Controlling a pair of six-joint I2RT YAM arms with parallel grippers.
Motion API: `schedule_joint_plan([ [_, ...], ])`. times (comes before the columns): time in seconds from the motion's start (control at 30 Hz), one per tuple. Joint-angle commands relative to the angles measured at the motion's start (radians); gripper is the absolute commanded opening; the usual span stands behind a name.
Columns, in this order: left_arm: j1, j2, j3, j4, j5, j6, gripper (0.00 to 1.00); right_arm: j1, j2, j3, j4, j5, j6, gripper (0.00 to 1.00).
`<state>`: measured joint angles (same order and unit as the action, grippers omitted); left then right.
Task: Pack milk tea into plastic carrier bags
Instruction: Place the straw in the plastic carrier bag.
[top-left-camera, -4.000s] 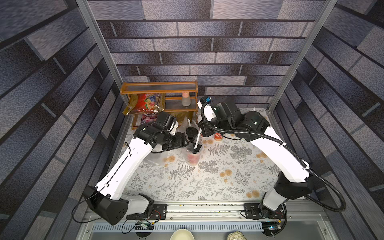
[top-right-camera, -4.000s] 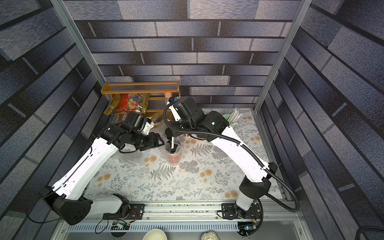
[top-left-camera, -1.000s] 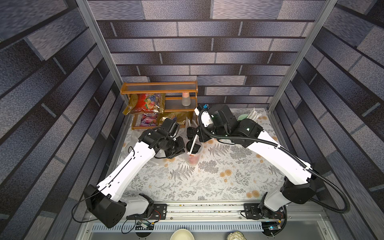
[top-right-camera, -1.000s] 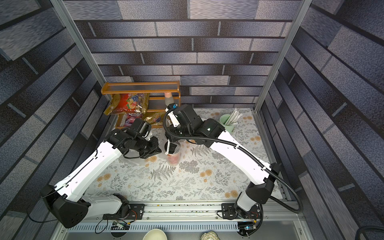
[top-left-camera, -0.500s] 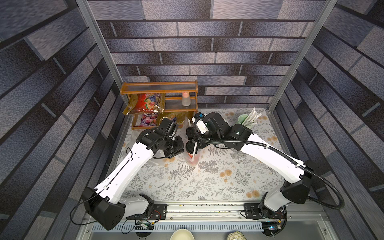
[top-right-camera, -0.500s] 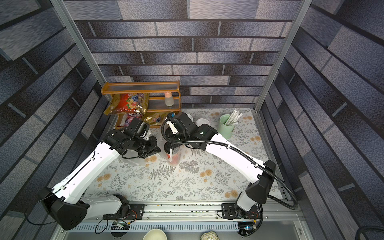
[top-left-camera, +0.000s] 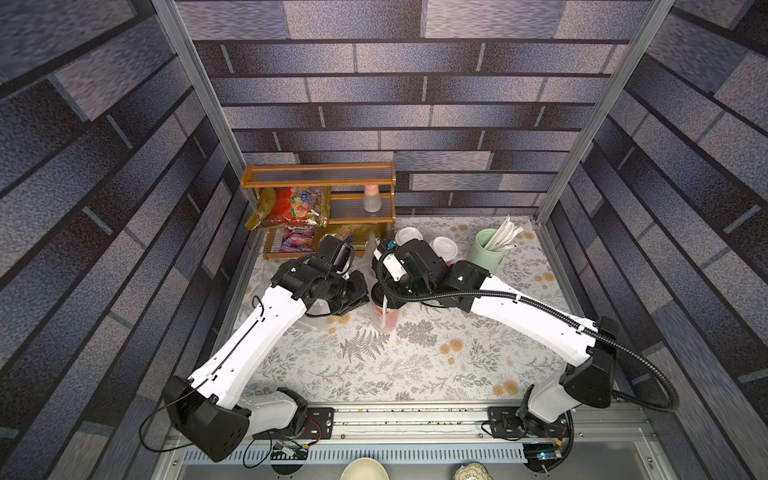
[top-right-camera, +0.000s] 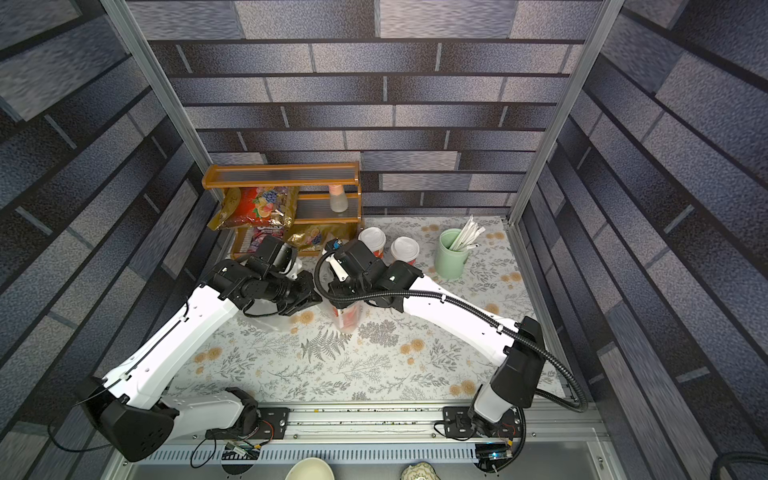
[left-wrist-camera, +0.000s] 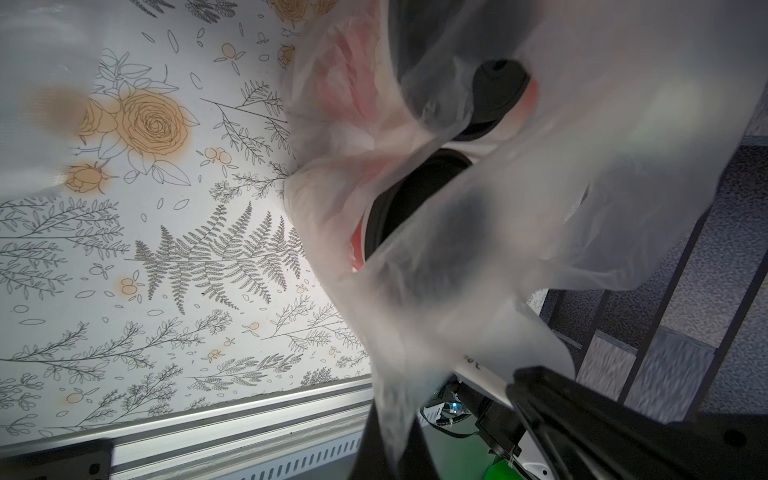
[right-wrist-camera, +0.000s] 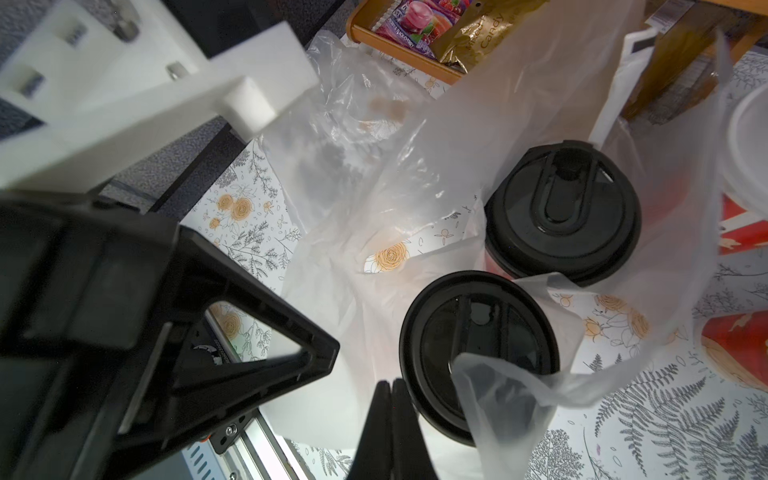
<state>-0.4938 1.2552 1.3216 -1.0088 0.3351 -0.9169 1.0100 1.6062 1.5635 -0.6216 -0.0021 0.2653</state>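
Note:
Two milk tea cups with black lids (right-wrist-camera: 561, 216) (right-wrist-camera: 473, 345) stand side by side inside a plastic carrier bag (top-left-camera: 385, 322) at mid-table. My left gripper (left-wrist-camera: 390, 432) is shut on one of its handle strips, on the bag's left side. Just right of it, above the cups, my right gripper (right-wrist-camera: 391, 384) is shut on the bag's thin film, with a loose handle loop (right-wrist-camera: 503, 395) drooping beside it. Two more milk tea cups with white lids (top-left-camera: 409, 236) (top-left-camera: 444, 248) stand behind the right wrist. A second bag (right-wrist-camera: 353, 104) lies flat under my left arm.
A wooden shelf (top-left-camera: 320, 183) with foil snack packets (top-left-camera: 291, 205) and a small bottle fills the back left. A pale green cup of white straws (top-left-camera: 488, 251) stands at the back right. The metal rail (top-left-camera: 415, 415) runs along the front edge.
My right wrist has swung left and toward the front, coming lower over the bagged cups and uncovering the green cup. The left gripper has barely shifted and keeps its hold.

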Motion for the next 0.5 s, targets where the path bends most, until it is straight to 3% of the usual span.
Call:
schedule_joint_plan([
  [0.0,0.008,-0.023,-0.011,0.007,0.008,0.003,0.0,0.014,0.009,-0.04,0.057,0.008,-0.028,0.0],
  [0.47,0.008,-0.02,-0.008,0.011,0.008,-0.003,0.0,0.022,0.014,-0.232,0.241,-0.009,-0.041,0.0],
])
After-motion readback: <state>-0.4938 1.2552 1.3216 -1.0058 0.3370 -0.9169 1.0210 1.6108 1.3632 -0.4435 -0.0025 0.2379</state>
